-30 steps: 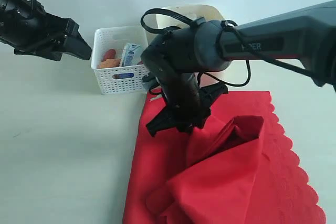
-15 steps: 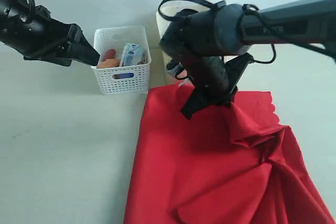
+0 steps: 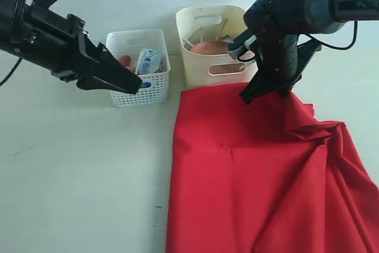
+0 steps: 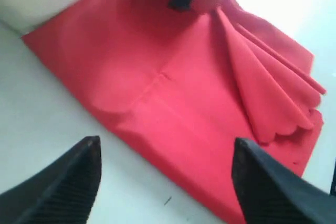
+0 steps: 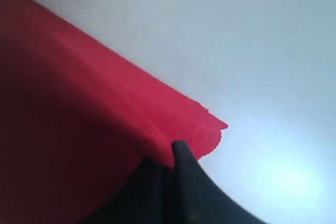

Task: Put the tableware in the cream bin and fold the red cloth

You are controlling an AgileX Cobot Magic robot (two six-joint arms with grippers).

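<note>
While your left end effector [image 3: 131,83] hangs over the pale counter [image 3: 77,164] on the left, its two black fingers [image 4: 79,182] stand wide apart with nothing between them. Its tips sit just in front of the small white perforated plastic basket [image 3: 151,90]. That basket holds a blue-and-white milk carton [image 3: 148,61] and some red-orange food I can't make out.

Next along you get the tall cream-yellow plastic bin [image 3: 201,66] with oval handle cutouts, a domed brown object [image 3: 207,47] showing inside it.

The large bright-red rectangular cloth [image 3: 237,176] lies on the counter in front of the bin, its far edge just beside the bin's base. Its left half is flat with faint creases. Its right half is bunched into long pleats, and the left wrist view shows a scalloped edge there.

Your right end effector [image 3: 246,97] points down at the cloth's far edge, near the bin. The right wrist view shows its fingers [image 5: 181,166] pressed together, pinching the red cloth's edge at a corner.
</note>
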